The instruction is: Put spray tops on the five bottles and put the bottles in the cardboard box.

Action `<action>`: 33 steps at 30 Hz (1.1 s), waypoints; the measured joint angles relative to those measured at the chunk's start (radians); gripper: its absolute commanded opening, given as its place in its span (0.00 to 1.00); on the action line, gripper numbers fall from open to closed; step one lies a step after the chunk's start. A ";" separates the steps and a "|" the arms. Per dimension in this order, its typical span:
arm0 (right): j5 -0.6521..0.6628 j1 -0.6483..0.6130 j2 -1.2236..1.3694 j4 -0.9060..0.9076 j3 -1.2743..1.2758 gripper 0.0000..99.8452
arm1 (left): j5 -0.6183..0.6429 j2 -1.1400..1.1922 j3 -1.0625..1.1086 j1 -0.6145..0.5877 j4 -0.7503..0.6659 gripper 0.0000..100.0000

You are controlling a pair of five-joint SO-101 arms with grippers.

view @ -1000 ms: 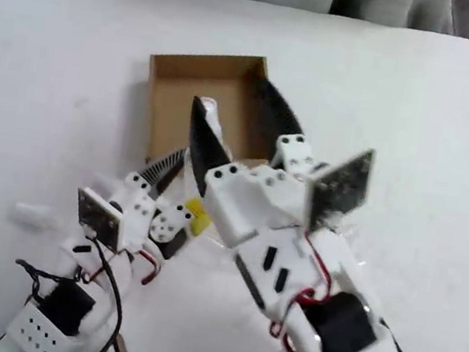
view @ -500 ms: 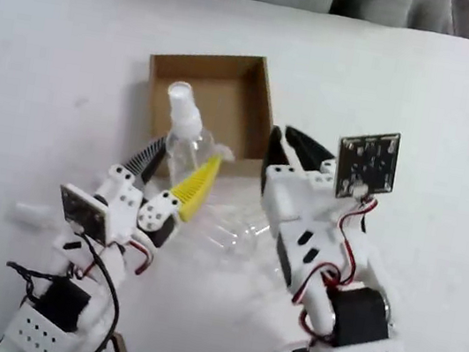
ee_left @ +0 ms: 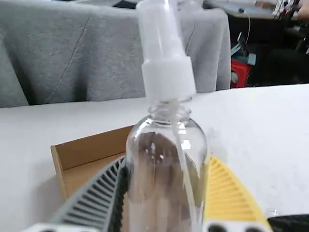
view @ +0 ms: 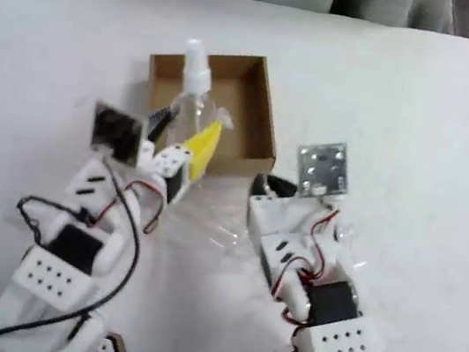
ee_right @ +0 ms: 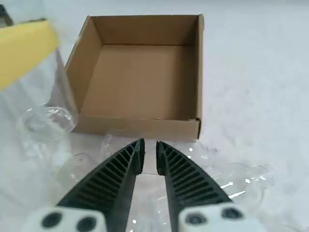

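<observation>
A clear bottle (view: 190,106) with a white spray top (view: 195,61) hangs upright over the near left part of the open cardboard box (view: 245,97). My left gripper (view: 194,122) is shut on its body, between the grey finger (ee_left: 99,200) and the yellow finger (ee_left: 227,195); the left wrist view has the bottle (ee_left: 166,159) close up with the box (ee_left: 82,152) behind. My right gripper (view: 263,181) sits low just in front of the box's near wall, shut and empty (ee_right: 149,146). The box (ee_right: 140,72) lies straight ahead of it, with nothing inside.
Uncapped clear bottles lie on the table in front of the box (view: 227,233), (ee_right: 239,181), (ee_right: 46,123), partly under the right arm. White tabletop stretches open to the right of the box and behind it.
The left arm has carried the capped bottle up and away from me, over the box. The right arm has drawn back from the box, dropped low, and its fingers have come together.
</observation>
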 measured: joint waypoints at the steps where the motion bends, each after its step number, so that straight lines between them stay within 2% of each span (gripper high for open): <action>1: 0.000 -0.020 0.000 -0.028 0.025 0.02 | 0.000 0.015 -0.009 0.002 0.000 0.05; 6: 0.000 -0.072 0.000 -0.135 0.104 0.02 | 0.000 0.032 -0.026 0.000 0.000 0.05; 11: 0.000 -0.146 0.000 -0.147 0.109 0.03 | 0.000 0.032 -0.026 0.000 0.000 0.05; 17: 0.000 -0.178 0.000 -0.143 0.109 0.17 | 0.000 0.032 -0.026 0.000 0.000 0.05; 20: 0.000 -0.186 -0.012 -0.100 0.110 0.19 | 0.000 0.032 -0.026 0.000 0.000 0.05; 26: 0.000 -0.247 -0.209 -0.038 0.149 0.19 | 0.006 0.032 -0.026 0.000 0.000 0.05; 33: 0.000 -0.311 -0.537 -0.069 0.330 0.19 | 0.121 0.032 -0.026 0.000 0.000 0.05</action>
